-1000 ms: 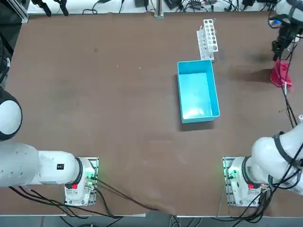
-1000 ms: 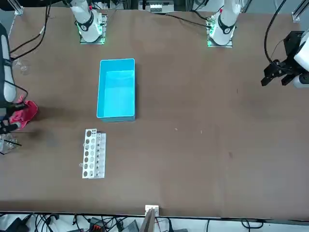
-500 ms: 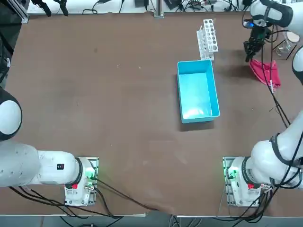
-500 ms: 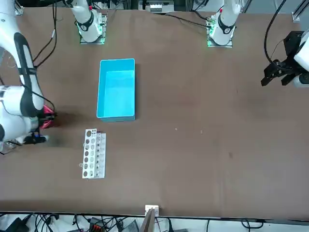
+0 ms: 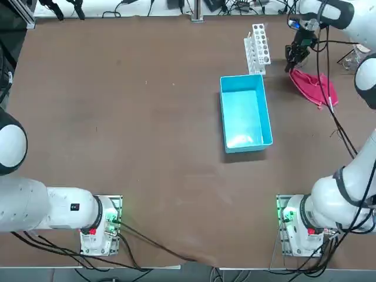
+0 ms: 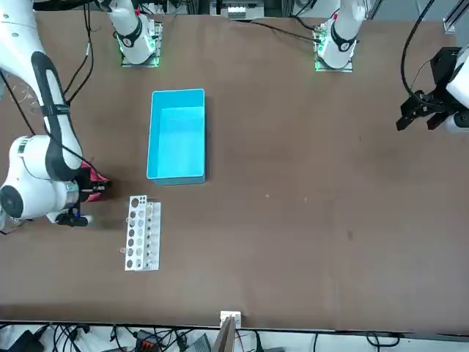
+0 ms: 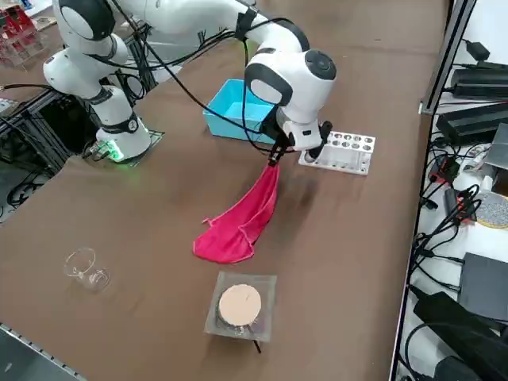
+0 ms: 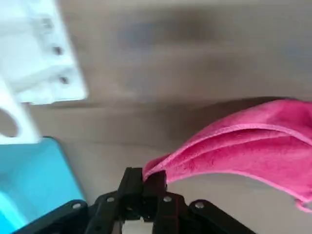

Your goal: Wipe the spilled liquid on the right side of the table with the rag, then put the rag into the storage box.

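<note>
Pink, soft rag (image 7: 238,220) hangs from the right gripper (image 7: 275,158), its jaws pinched shut on one corner; limp and light, it trails away over the table (image 7: 159,190); the storage box (image 7: 236,109) sits just beyond the jaws.

A broad matte brown worktop (image 5: 147,129) fills nearly every view, evenly lit from above with only soft shadows. Along its far edge, black cables (image 5: 235,6) and plugs lie in a tangle on a pale strip. In the right side view, a dark metal frame post (image 7: 441,55) runs along the worktop's edge, and beyond it black power bricks (image 7: 476,79) and looped leads crowd a lower surface.
</note>
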Robot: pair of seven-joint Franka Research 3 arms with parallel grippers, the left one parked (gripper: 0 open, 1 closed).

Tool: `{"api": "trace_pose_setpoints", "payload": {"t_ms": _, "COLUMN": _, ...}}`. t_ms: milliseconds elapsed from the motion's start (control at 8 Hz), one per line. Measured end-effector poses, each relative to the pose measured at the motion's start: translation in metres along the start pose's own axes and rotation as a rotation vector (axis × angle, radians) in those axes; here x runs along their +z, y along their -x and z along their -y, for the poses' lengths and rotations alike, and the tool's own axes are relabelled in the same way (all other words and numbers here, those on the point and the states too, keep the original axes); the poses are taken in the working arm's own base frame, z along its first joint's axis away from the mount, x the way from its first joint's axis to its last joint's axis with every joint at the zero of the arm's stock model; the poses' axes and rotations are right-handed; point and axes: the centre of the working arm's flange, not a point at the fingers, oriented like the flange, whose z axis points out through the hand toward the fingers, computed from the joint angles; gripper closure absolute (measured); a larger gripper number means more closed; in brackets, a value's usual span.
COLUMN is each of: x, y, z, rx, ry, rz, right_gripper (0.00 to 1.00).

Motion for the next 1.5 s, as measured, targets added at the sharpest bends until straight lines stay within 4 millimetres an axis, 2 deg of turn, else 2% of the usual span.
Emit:
{"api": "trace_pose_setpoints", "payload": {"t_ms": 250, "x": 0.006, "y": 0.0, "z": 0.032, "rx": -0.026, "ry": -0.044, "rz": 0.012, "right_gripper": 0.99}}
{"api": "trace_pose_setpoints", "payload": {"t_ms": 500, "x": 0.008, "y": 0.002, "z": 0.053, "rx": -0.044, "ry": -0.087, "rz": 0.025, "right_gripper": 0.99}}
{"api": "trace_pose_setpoints", "payload": {"t_ms": 750, "x": 0.004, "y": 0.008, "z": 0.057, "rx": -0.041, "ry": -0.145, "rz": 0.07, "right_gripper": 0.99}}
{"api": "trace_pose_setpoints", "payload": {"t_ms": 1125, "x": -0.006, "y": 0.028, "z": 0.063, "rx": -0.066, "ry": -0.155, "rz": 0.174, "right_gripper": 0.99}}
{"api": "trace_pose_setpoints", "payload": {"t_ms": 1500, "x": -0.048, "y": 0.053, "z": 0.044, "rx": -0.134, "ry": -0.228, "rz": 0.254, "right_gripper": 0.99}}
